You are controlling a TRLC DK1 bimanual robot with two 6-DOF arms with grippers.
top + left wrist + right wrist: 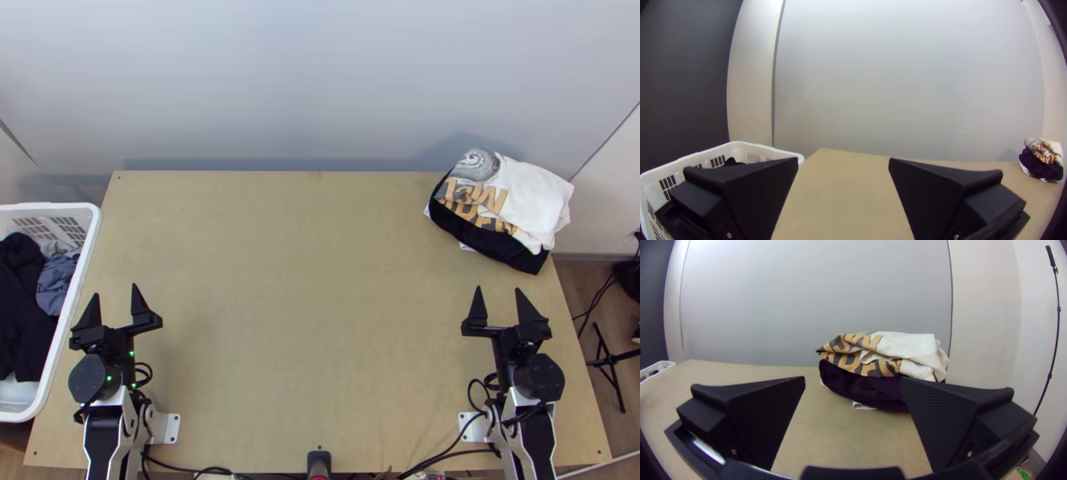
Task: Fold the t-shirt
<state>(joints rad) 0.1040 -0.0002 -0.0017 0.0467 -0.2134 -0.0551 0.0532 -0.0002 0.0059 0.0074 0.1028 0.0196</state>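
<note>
A white t-shirt (534, 196) with an orange and dark print lies folded on top of a black folded garment (488, 238) at the table's far right corner. In the right wrist view the same white shirt (907, 346) rests loosely creased on the dark cloth (862, 384). My left gripper (117, 302) is open near the table's left edge, nothing between its fingers; the left wrist view has this gripper (843, 162) too. On the right side, my right gripper (498, 300) stands open, nearer the table's front than the pile; the right wrist view also has this gripper (853, 382).
A white laundry basket (88, 240) with dark and blue-grey clothes stands at the left edge of the table (312, 280). Bare tabletop stretches between the two arms. Cables run along the front edge, and a wall rises behind the table.
</note>
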